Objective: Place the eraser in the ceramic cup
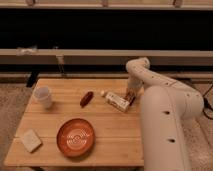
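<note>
The bottle (116, 101), pale and oblong with a round cap, lies on the wooden table (115, 145) right of centre. My gripper (129, 98) reaches down at the bottle's right end and is shut on the eraser, a thin dark item, with the eraser still resting on the table. The ceramic cup (43, 95), small, white and upright, stands near the table's left edge, well apart from the gripper.
A wide orange-red bowl (75, 137) sits at the front centre. A small reddish-brown oblong item (86, 98) lies between the cup and the eraser. A pale flat block (31, 140) rests at the front left corner. My white arm (165, 125) fills the right side.
</note>
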